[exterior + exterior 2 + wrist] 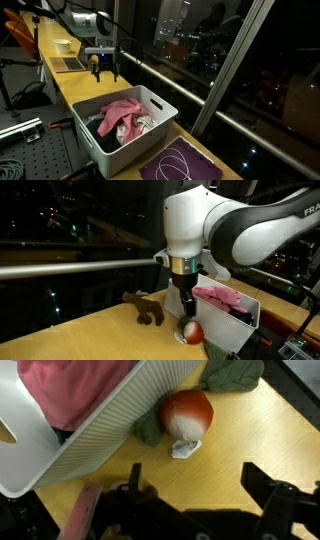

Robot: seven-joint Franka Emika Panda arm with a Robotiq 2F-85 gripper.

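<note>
Red-and-white ball (187,413) on yellow counter (250,430) beside white basket (110,420), below wide-spread jaws, night windows (200,40) behind.

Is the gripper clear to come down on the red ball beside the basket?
Likely yes: the gripper is open just above the ball with nothing over it, though the basket stands close beside it.
</note>
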